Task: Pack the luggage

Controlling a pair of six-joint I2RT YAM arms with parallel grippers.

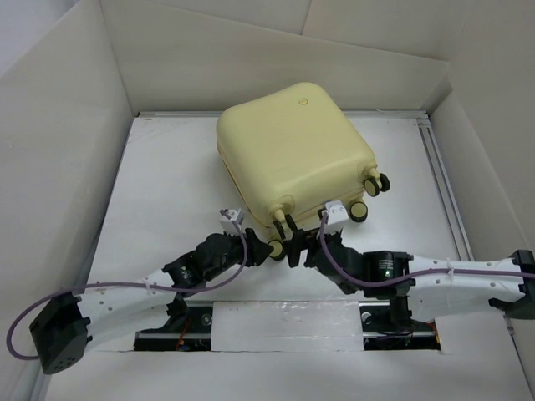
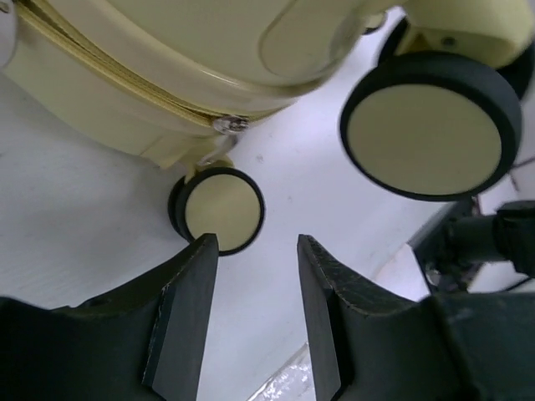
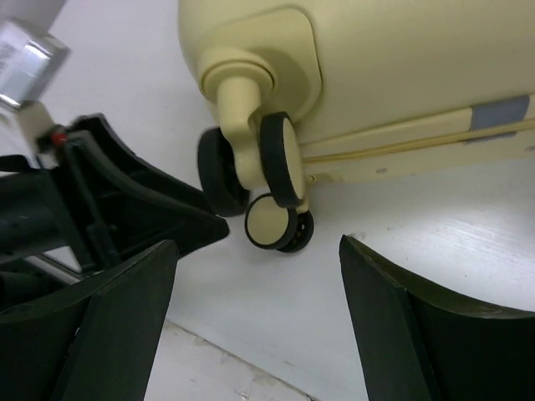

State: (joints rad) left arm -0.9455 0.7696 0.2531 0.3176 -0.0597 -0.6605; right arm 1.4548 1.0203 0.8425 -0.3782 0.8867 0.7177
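Seen from above, the pale yellow, rounded-square hard-shell luggage (image 1: 292, 150) lies shut and flat on the white table (image 1: 167, 200), towards the back and middle, inside pale cardboard walls (image 1: 67, 125). A small round logo (image 1: 303, 98) sits near its far edge. 2 of its black-and-yellow caster wheels (image 1: 368, 196) stick out at the near right corner. The left gripper (image 1: 274, 248) and right gripper (image 1: 294, 251) meet just beside each other at the luggage's near corner, close to another pair of wheels. In the left wrist view, the left gripper (image 2: 257, 251) has its 2 black fingers (image 2: 188, 301) parted by a narrow gap with nothing between them. A small caster wheel (image 2: 221, 209) stands just past the tip of 1 finger, and a larger-looking wheel (image 2: 426, 134) is to the right. The luggage's shell (image 2: 167, 50) and its closed zip (image 2: 125, 88) fill the top. In the right wrist view, the right gripper (image 3: 257, 251) is spread wide and holds nothing. The luggage (image 3: 401, 58) is ahead, with its corner caster wheels (image 3: 280, 159) sticking out from its side beyond the fingertips. A black finger (image 3: 159, 209) of the left gripper reaches in from the left.
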